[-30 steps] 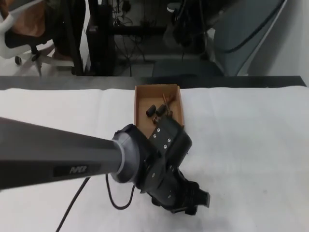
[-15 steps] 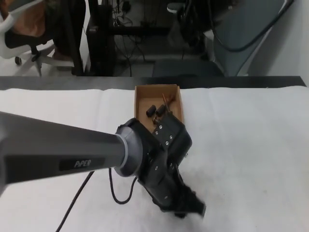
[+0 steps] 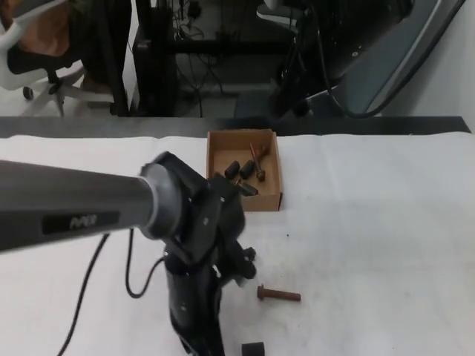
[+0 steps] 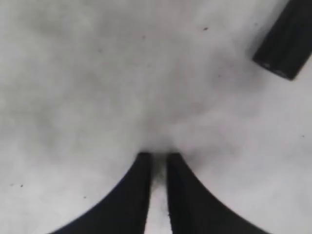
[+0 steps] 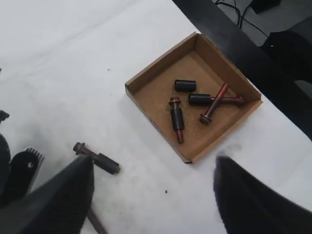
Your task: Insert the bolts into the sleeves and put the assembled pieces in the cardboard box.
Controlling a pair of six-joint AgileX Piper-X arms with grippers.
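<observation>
Brown cardboard box at the tabletop's far edge holds an assembled bolt-in-sleeve piece. Copper bolt and black cylindrical sleeve lie loose near the front edge, unjoined, so the task looks partway done. Left pincer nearly pressed together, empty; right pincer spread, empty.

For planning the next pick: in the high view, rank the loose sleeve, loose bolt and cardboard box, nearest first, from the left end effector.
1. Loose sleeve, beside the left end effector, near edge.
2. Loose bolt, farther forward.
3. Cardboard box, far edge.
</observation>
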